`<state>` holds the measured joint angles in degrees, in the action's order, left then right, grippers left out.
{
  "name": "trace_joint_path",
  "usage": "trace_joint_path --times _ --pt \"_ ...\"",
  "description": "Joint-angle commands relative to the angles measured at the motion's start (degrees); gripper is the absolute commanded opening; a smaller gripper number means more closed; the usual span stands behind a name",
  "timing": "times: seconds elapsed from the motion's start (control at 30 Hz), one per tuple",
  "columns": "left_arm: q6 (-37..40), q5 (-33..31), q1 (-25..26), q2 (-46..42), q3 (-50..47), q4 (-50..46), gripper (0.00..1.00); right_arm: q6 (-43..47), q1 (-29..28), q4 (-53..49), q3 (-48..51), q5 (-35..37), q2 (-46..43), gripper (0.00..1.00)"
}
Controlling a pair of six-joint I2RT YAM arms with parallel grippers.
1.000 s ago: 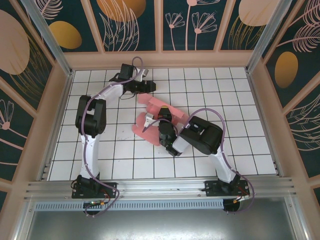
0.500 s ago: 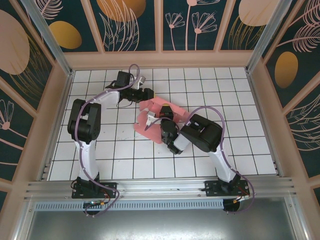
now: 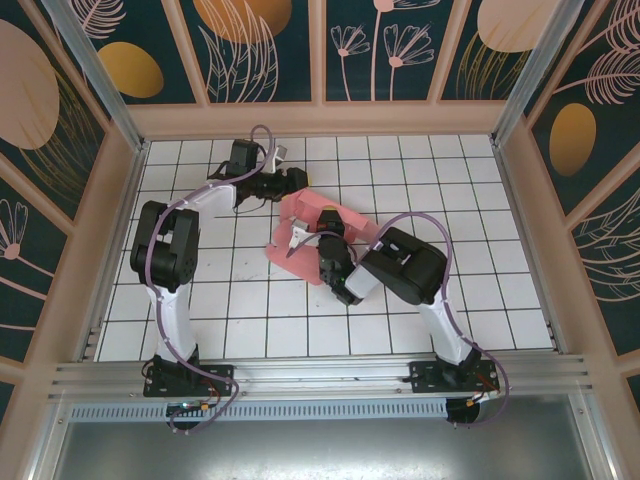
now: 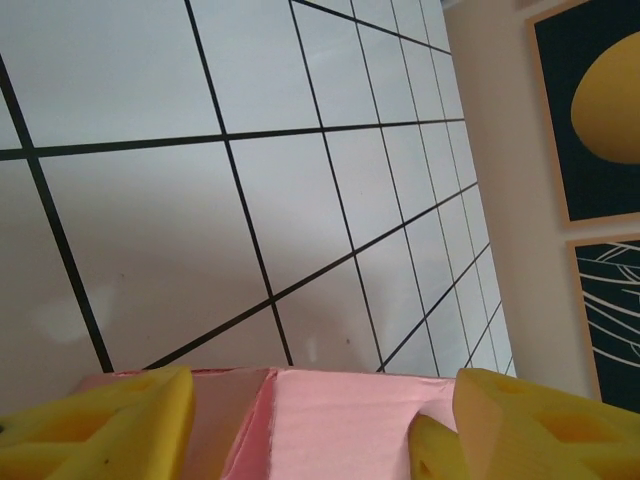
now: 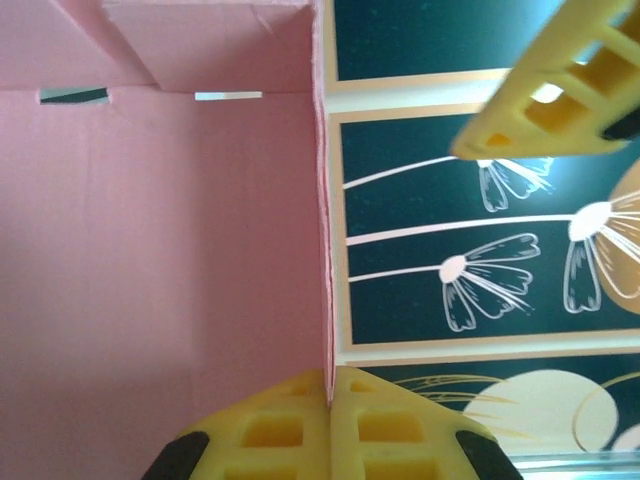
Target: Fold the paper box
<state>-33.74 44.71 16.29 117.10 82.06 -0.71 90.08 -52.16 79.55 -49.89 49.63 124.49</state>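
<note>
The paper box (image 3: 336, 216) is a pink card cut-out, partly raised off the tiled floor in the middle of the top view. My right gripper (image 3: 312, 240) is shut on it; in the right wrist view its yellow fingers (image 5: 300, 430) pinch the upright edge of a pink panel (image 5: 160, 250). My left gripper (image 3: 296, 183) is at the box's far left corner. In the left wrist view it (image 4: 322, 402) is open, with the top edge of a pink flap (image 4: 340, 430) lying between its wide-spread yellow fingers (image 4: 110, 420).
White tiled floor (image 3: 450, 200) surrounds the box, with free room to the right and front. Dark painted wall panels (image 3: 270, 50) enclose the back and sides. A yellow finger of the left gripper (image 5: 560, 90) crosses the upper right of the right wrist view.
The left gripper's jaws have widened, and it has shifted slightly along the box's far corner. The right gripper has stayed shut on the box, which has hardly moved.
</note>
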Motion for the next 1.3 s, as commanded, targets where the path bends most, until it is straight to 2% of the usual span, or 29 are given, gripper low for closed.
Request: trace_joint_path --times 0.0,0.13,0.43,0.53,0.6,1.0,1.27 --pt "-0.3 -1.2 0.0 -1.8 0.5 0.7 0.73 -12.7 0.0 -14.5 -1.8 -0.8 -5.8 0.00" --pt "1.0 -2.8 0.1 -1.3 3.3 -1.7 0.76 -16.2 0.4 -19.1 -1.9 -1.8 -8.5 0.00" --pt "0.9 -2.1 -0.2 -0.5 5.6 -2.9 0.77 -21.3 1.5 -29.7 -4.3 -3.8 -9.9 0.00" --pt "1.3 -1.9 -0.3 0.2 6.0 -3.1 0.78 -26.3 2.2 -39.4 -7.1 -5.8 -10.9 0.00" --pt "1.5 -1.6 -0.4 1.2 6.3 -3.3 0.78 -27.3 2.5 -40.9 -7.9 -6.2 -11.2 0.00" --pt "1.3 0.9 -0.6 0.3 3.7 -2.9 0.72 -21.2 3.9 -34.4 -7.6 -4.3 -9.5 0.00" --pt "1.9 0.2 -0.5 -2.6 -2.0 -1.6 0.71 -11.5 3.1 -19.3 -6.2 -1.4 -7.6 0.00"
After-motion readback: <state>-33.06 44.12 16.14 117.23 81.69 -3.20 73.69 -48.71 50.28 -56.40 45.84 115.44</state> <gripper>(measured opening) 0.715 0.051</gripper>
